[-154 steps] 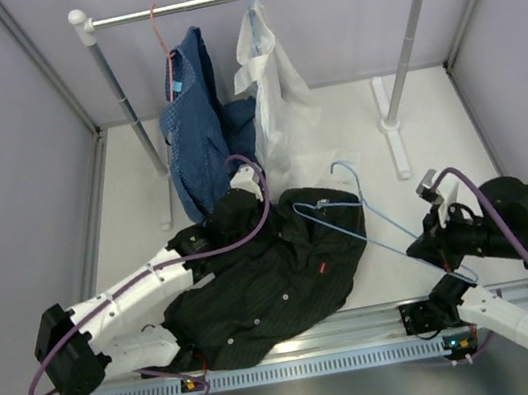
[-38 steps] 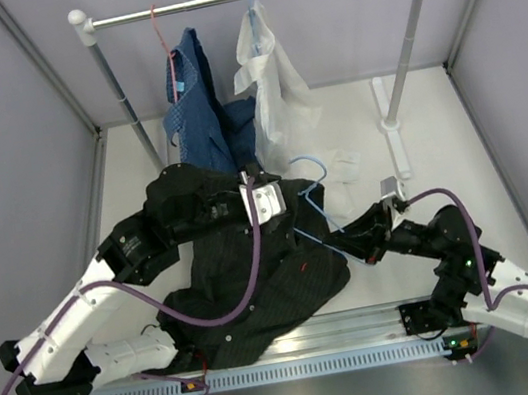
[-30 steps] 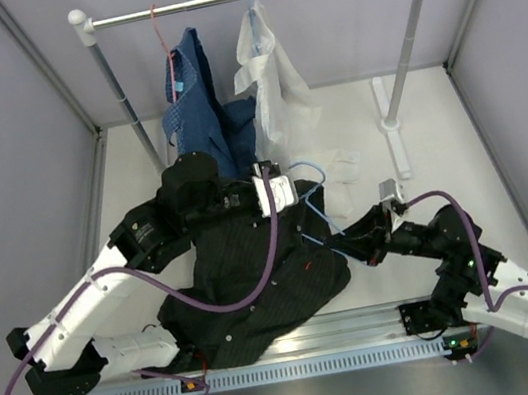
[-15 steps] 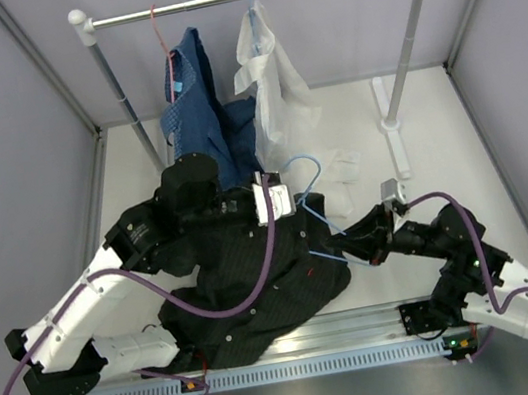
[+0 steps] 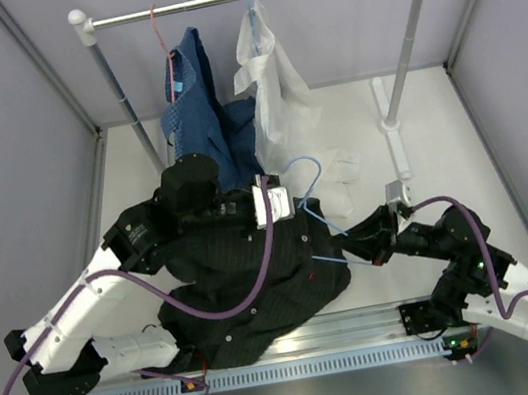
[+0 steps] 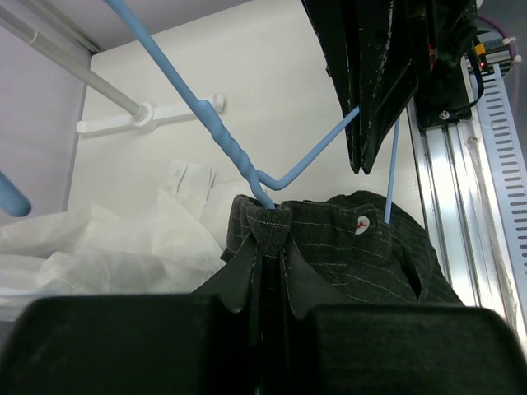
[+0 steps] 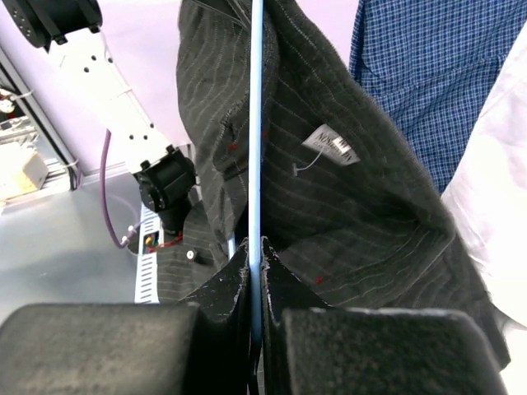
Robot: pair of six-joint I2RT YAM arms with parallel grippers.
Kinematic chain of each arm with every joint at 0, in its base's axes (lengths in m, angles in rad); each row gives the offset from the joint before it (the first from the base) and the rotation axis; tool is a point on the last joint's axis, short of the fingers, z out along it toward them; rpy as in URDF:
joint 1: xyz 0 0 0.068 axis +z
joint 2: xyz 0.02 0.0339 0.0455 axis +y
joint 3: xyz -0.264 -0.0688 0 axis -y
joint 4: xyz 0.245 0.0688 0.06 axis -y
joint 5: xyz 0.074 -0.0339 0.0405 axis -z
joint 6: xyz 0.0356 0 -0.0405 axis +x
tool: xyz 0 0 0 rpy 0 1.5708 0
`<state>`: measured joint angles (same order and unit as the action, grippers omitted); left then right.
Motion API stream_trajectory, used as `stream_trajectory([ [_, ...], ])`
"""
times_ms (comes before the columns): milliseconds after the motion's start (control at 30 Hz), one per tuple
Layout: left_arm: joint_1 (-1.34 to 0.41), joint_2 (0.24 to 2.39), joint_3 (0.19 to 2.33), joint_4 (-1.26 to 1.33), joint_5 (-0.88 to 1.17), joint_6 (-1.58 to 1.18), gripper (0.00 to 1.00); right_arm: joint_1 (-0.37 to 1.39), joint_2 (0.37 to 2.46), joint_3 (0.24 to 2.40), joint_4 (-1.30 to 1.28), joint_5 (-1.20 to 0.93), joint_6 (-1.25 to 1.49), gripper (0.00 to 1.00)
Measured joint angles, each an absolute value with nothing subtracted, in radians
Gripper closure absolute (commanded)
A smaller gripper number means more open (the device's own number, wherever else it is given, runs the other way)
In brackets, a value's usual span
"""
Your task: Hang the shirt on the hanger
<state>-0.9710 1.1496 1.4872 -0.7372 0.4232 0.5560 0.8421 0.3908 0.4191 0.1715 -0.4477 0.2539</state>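
Above white table (image 5: 356,111), left jaws pinch shirt (image 6: 329,243); right jaws clamp hanger (image 7: 256,123).

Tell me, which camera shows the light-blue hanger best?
Top external: the hanger shows its hook and one wire over the shirt. Left wrist shows its twisted neck up close; right wrist only one straight wire.

Left pincer (image 6: 268,247) and right pincer (image 7: 254,257) both clamped, arms outstretched inward.

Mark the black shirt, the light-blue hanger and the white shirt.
black shirt (image 5: 283,311): top external view, front panel of the body.
light-blue hanger (image 7: 256,123): right wrist view, straight stretch of the wire.
white shirt (image 5: 277,94): top external view, hanging body fabric.
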Motion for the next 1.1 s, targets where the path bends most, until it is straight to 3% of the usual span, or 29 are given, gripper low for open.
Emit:
stream_trajectory([
  [200, -0.971, 1.15, 1.491, -0.745, 0.433, 0.556, 1.0, 0.842, 0.387, 0.421, 0.163, -0.443, 0.253, 0.99],
  [267, -0.971, 1.15, 1.491, -0.745, 0.431, 0.557, 1.0, 0.842, 0.387, 0.421, 0.162, -0.439, 0.254, 0.83],
  [300, -0.971, 1.15, 1.491, -0.748, 0.427, 0.557, 1.0, 0.842, 0.386, 0.421, 0.164, -0.432, 0.255, 0.66],
  [333, -0.971, 1.15, 1.491, -0.753, 0.42, 0.557, 1.0, 0.842, 0.384, 0.424, 0.167, -0.421, 0.253, 0.35],
  [500, -0.971, 1.129, 1.485, -0.758, 0.338, 0.55, 1.0, 0.844, 0.357, 0.467, 0.084, -0.258, 0.236, 0.17],
  [700, -0.971, 0.954, 1.382, -0.756, 0.201, 0.474, 1.0, 0.844, 0.29, 0.507, -0.133, 0.093, 0.273, 0.18],
  [833, -0.971, 0.825, 1.297, -0.765, 0.133, 0.42, 1.0, 0.844, 0.3, 0.538, -0.222, 0.259, 0.331, 0.26],
  [1100, -0.971, 0.804, 1.2, -0.722, -0.168, 0.262, 1.0, 0.844, 0.504, 0.55, -0.193, 0.228, 0.445, 0.34],
])
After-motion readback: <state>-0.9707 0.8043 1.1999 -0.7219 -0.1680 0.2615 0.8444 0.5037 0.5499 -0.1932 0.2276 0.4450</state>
